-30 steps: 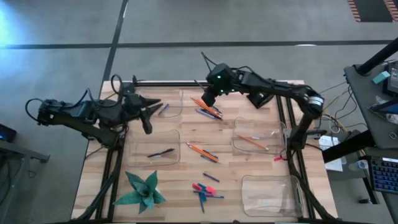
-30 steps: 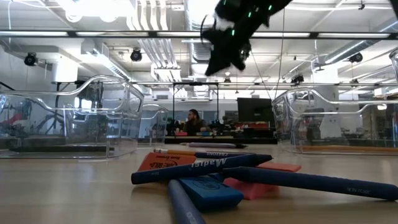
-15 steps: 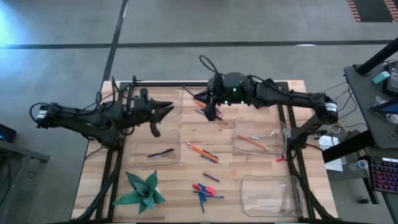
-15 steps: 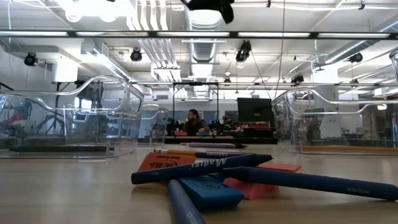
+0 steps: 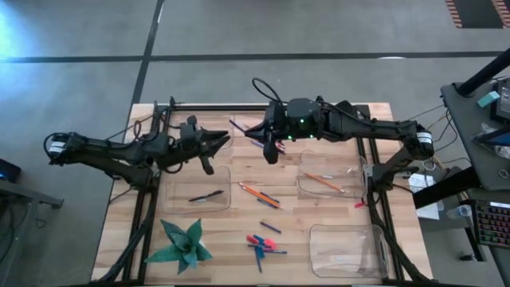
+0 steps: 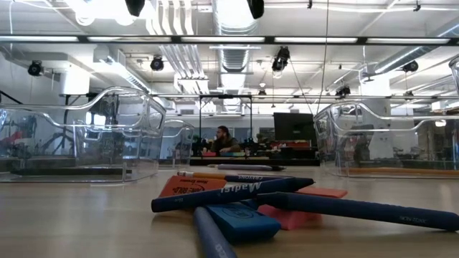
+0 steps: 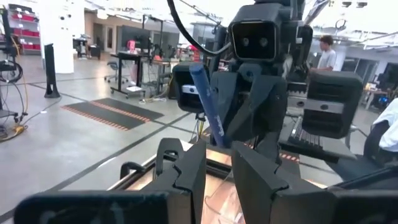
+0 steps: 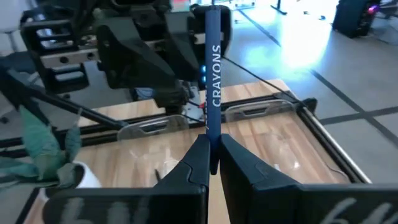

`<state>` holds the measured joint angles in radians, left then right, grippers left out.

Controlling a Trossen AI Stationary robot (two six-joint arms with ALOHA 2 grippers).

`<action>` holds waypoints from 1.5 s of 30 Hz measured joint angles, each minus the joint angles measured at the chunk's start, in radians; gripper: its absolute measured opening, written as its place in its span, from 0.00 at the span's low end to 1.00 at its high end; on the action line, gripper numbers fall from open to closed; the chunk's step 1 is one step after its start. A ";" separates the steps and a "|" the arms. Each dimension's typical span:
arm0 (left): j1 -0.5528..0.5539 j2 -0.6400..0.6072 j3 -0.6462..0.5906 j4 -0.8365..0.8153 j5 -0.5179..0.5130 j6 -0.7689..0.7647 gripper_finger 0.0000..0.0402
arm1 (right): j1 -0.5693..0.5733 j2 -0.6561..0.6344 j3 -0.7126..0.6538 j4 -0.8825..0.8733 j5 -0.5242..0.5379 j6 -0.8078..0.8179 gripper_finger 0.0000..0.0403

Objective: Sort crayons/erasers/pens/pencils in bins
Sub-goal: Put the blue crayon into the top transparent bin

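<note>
My right gripper [image 5: 268, 145] is above the table's far middle, shut on a blue crayon [image 8: 212, 68] marked CRAYONS; the crayon also shows in the left wrist view [image 7: 208, 102]. My left gripper [image 5: 221, 142] is open and empty, just left of it, over the far left bin [image 5: 227, 121], with its fingers [image 7: 186, 171] facing the crayon. Orange pencils [image 5: 259, 194] lie on the table's middle. Erasers [image 5: 256, 241] lie in a pile with blue crayons near the front; the low view shows a blue eraser [image 6: 240, 222] and a pink one [image 6: 297, 215]. My right gripper pinches the blue crayon's lower end [image 8: 212, 146] between its two fingertips. The crayon stands up steeply from the fingertips, across them, leaning toward the table's far left. It is lifted clear of the table and tilted [image 7: 214, 124].
The near left bin [image 5: 177, 199] holds a black pen [image 5: 205, 195]. The right bin [image 5: 351, 177] holds an orange pencil [image 5: 323, 182]. A fourth bin [image 5: 347, 249] stands at the near right. A green paper plant [image 5: 183, 243] is at the near left.
My right gripper has risen from the pile at the far middle with the blue crayon and gone a little toward the table's near and left edges; it left the low view upward. My left gripper has gone toward the table's right edge, toward the crayon.
</note>
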<state>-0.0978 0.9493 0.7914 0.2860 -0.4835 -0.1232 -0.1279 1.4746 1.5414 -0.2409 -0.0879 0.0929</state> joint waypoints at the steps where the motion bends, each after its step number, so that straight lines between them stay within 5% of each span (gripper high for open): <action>1: 0.000 0.011 0.000 0.008 0.000 0.000 0.16 | 0.003 0.000 0.000 0.000 0.000 -0.002 0.03; 30: 0.000 0.063 0.015 0.120 -0.048 -0.013 0.16 | 0.010 -0.007 0.000 0.007 -0.070 -0.051 0.03; 38: 0.000 0.040 0.013 0.046 -0.008 -0.100 0.01 | 0.010 -0.022 0.000 0.006 -0.070 -0.049 0.03; 45: 0.001 0.031 0.015 0.045 0.057 -0.107 0.17 | 0.010 -0.036 0.000 0.007 -0.070 -0.053 0.03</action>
<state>-0.0971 0.9803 0.8062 0.3313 -0.4263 -0.2307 -0.1181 1.4385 1.5417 -0.2341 -0.1577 0.0403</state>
